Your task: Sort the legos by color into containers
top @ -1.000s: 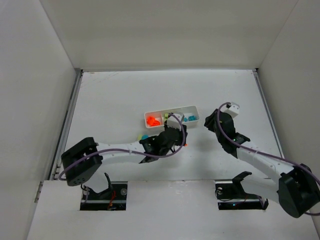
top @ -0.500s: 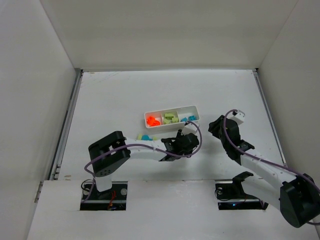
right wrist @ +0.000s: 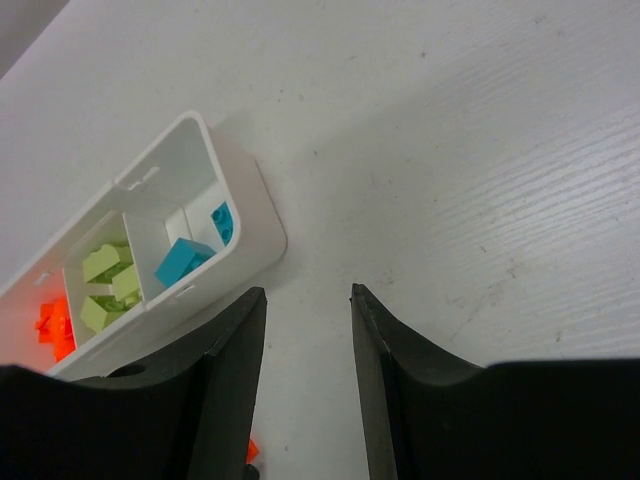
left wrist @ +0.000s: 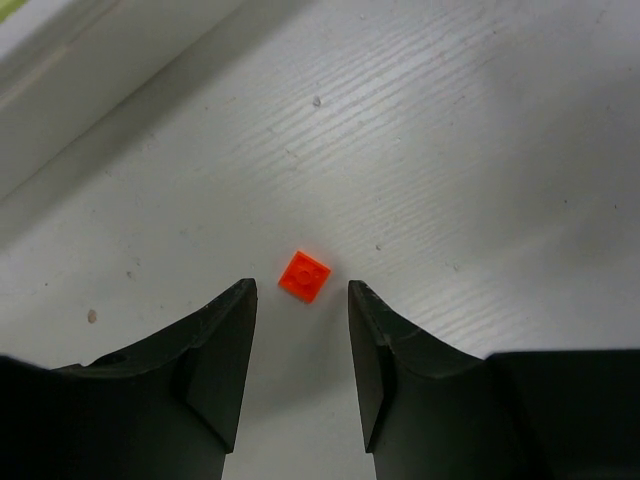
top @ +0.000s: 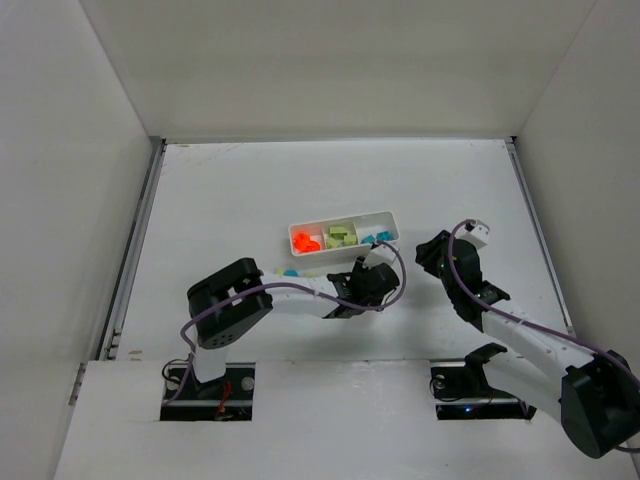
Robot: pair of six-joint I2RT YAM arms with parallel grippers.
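The white tray (top: 385,216) has orange-red legos (top: 304,241) in its left compartment, yellow-green ones (top: 341,236) in the middle and cyan ones (top: 378,238) on the right. My left gripper (top: 374,286) is open, low over the table in front of the tray's right end. In the left wrist view one small orange-red lego (left wrist: 304,276) lies flat on the table just ahead of the open left gripper (left wrist: 300,300). My right gripper (top: 438,250) is open and empty to the right of the tray. It shows the tray (right wrist: 250,215) with cyan legos (right wrist: 182,261).
A cyan lego (top: 291,271) lies on the table in front of the tray's left end, partly hidden by the left arm. White walls enclose the table on three sides. A metal rail (top: 135,250) runs along the left edge.
My left gripper has moved right and down from the tray's middle to the table in front of its right end. My right gripper has drawn back slightly right and down.
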